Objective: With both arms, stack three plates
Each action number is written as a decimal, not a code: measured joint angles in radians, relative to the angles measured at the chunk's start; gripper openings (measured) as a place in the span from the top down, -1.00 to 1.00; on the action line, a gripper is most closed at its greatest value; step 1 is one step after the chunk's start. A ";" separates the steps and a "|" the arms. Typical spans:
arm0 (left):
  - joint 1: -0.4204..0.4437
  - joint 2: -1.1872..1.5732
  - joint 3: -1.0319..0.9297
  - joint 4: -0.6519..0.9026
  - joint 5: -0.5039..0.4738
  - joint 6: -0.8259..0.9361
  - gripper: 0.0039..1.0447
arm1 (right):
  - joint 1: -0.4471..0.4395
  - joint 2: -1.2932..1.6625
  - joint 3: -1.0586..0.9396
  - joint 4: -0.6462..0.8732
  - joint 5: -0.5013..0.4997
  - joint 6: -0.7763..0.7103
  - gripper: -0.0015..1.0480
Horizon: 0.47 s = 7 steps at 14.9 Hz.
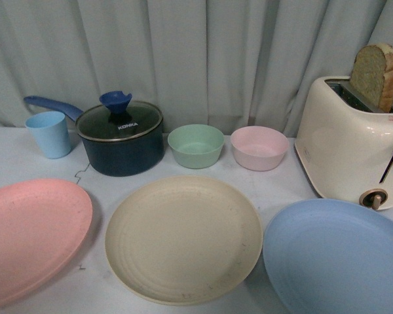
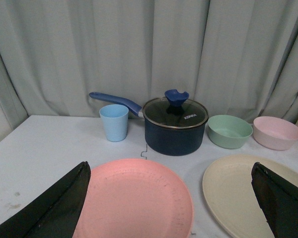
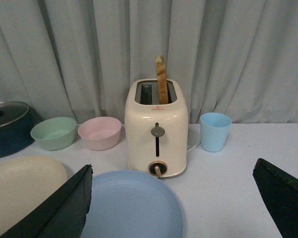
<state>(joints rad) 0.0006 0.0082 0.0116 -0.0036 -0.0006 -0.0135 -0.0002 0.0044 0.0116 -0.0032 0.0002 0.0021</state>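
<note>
Matte pink plate [image 1: 33, 239], cream plate [image 1: 183, 239], blue plate [image 1: 337, 258], left gripper [image 2: 170, 171] wide, right gripper [image 3: 174, 171] wide

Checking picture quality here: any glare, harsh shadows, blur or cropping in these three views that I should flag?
Front view: soft, even light, only faint shadows under the beige plate; mild sheen on the pot lid; the pink plate and blue plate are cropped by the frame edges. Left wrist view: sharp, but the left gripper shows as featureless black. Right wrist view: toaster sharp, right gripper equally black.

Soft even light, faint shadows, slight grain
</note>
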 joint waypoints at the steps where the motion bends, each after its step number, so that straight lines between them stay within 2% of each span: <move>1: 0.000 0.000 0.000 0.000 0.000 0.000 -0.88 | 0.000 0.000 0.000 0.000 0.000 0.000 -0.87; 7: 0.000 0.000 0.000 0.000 0.000 0.000 -0.88 | 0.000 0.000 0.000 0.000 0.000 0.000 -0.87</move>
<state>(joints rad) 0.0006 0.0082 0.0116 -0.0036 -0.0006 -0.0135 -0.0002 0.0044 0.0116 -0.0032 0.0006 0.0021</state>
